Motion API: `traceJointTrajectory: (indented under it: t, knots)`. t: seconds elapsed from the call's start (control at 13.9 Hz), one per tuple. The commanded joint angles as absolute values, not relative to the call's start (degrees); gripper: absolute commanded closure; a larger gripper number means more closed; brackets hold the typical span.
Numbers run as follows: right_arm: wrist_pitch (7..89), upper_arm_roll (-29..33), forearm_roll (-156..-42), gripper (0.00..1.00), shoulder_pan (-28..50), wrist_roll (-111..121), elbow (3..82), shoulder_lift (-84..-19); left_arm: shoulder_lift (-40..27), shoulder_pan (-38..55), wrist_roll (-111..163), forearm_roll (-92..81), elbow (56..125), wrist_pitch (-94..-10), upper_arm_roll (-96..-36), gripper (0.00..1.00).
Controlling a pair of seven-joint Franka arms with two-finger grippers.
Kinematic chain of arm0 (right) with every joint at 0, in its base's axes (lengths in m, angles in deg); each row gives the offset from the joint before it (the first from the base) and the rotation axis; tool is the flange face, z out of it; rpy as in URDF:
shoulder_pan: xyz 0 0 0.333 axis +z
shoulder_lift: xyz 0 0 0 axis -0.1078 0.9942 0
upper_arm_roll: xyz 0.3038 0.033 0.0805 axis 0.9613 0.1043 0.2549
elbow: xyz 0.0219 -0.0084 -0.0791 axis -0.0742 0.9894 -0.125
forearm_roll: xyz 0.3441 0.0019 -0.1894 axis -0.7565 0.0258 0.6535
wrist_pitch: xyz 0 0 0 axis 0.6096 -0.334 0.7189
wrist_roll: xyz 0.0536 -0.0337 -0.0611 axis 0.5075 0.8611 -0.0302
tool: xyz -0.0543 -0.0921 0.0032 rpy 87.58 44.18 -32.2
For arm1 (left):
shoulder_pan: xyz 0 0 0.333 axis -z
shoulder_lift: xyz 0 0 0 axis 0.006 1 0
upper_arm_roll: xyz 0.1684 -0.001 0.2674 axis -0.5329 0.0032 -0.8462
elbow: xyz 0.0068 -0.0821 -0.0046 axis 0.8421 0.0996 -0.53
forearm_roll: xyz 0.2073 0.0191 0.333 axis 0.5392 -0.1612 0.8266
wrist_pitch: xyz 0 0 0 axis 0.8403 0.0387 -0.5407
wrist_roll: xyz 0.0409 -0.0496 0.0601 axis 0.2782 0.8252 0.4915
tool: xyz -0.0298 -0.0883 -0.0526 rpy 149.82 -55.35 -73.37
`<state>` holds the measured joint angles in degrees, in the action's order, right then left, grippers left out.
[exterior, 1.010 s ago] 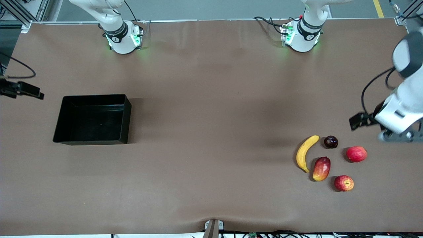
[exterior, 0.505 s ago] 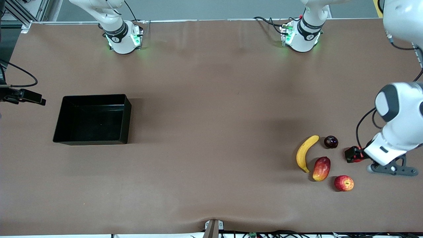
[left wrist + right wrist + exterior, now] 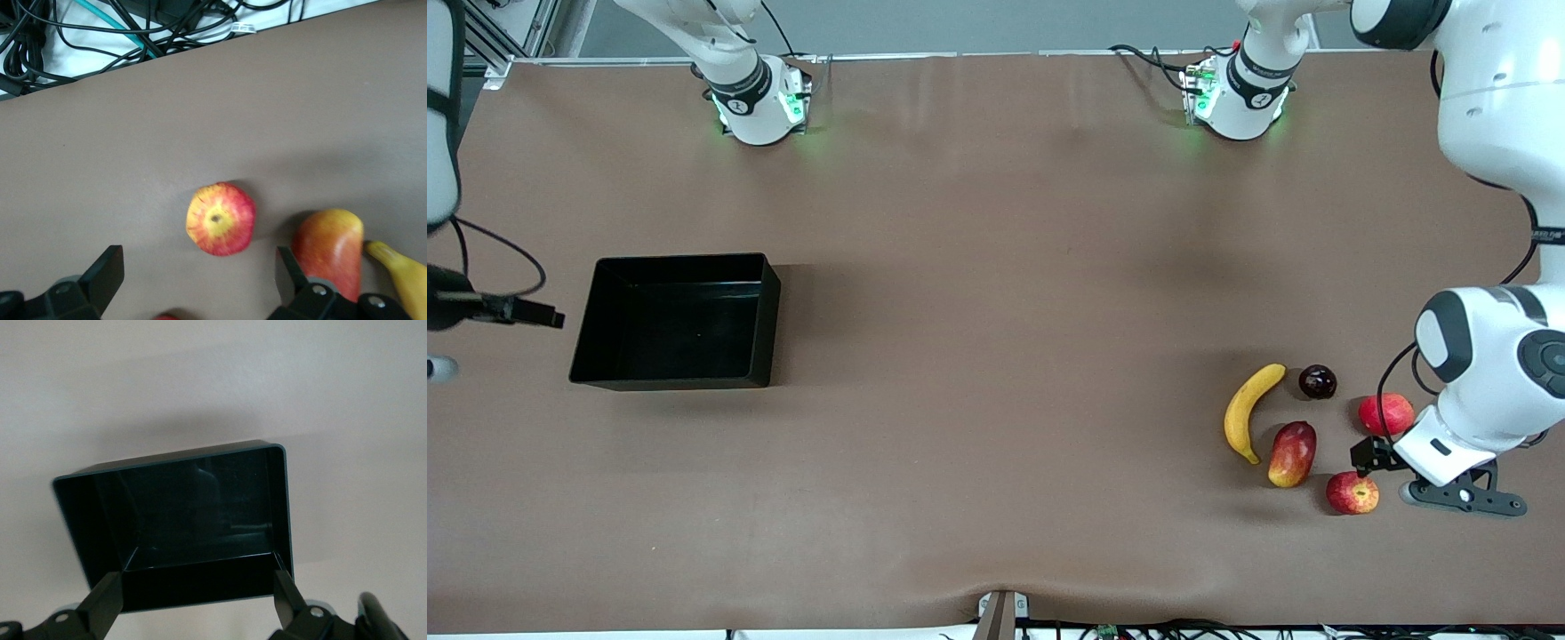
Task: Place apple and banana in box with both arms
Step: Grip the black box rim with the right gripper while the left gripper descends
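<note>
The apple (image 3: 1352, 493), red with yellow streaks, lies on the table nearest the front camera among the fruit at the left arm's end. The yellow banana (image 3: 1249, 411) lies beside the fruit, toward the table's middle. The empty black box (image 3: 676, 320) stands toward the right arm's end. My left gripper (image 3: 198, 280) is open and empty, low over the spot between the apple (image 3: 221, 219) and the plain red fruit. My right gripper (image 3: 197, 607) is open and empty, pointing down from high above the table, with the box (image 3: 180, 520) in view below.
A red-and-yellow mango-like fruit (image 3: 1292, 453) lies between the banana and the apple. A plain red fruit (image 3: 1385, 414) and a dark plum (image 3: 1317, 381) lie farther from the front camera. Cables (image 3: 100, 27) lie off the table's edge past the apple.
My left arm has swung in and come down over the fruit, moving from beside the plain red fruit toward the apple. My right hand has shifted slightly beside the box.
</note>
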<state>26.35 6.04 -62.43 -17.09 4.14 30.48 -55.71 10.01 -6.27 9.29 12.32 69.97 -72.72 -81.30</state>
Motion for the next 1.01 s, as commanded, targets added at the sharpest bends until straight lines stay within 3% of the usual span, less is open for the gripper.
traceJointTrajectory:
  t: [0.0, 0.36, 0.72, 0.79, 0.94]
  knots:
    - [26.5, 6.7, -62.6, 0.00, -20.1, 4.4, 31.7, -53.1, 13.8, -6.2, 6.7, 13.2, 67.1, -75.5, -81.9, 0.00]
    - [42.2, 6.7, -62.3, 0.00, -25.1, 16.2, 41.5, -52.6, 16.8, -6.1, 6.2, 13.0, 65.6, -77.0, -81.8, 0.00]
    - [50.4, 6.7, -62.3, 0.00, -27.3, 16.9, 49.2, -52.0, 17.2, -6.2, 6.2, 12.6, 66.0, -76.6, -81.4, 0.00]
    - [51.8, 6.8, -62.4, 0.08, -27.7, 16.9, 50.7, -51.9, 17.5, -6.2, 5.9, 12.6, 66.1, -76.5, -81.4, 0.00]
    - [52.7, 6.8, -62.4, 0.34, -28.0, 16.9, 51.9, -51.6, 18.0, -6.3, 4.4, 12.6, 66.1, -76.6, -81.4, 0.00]
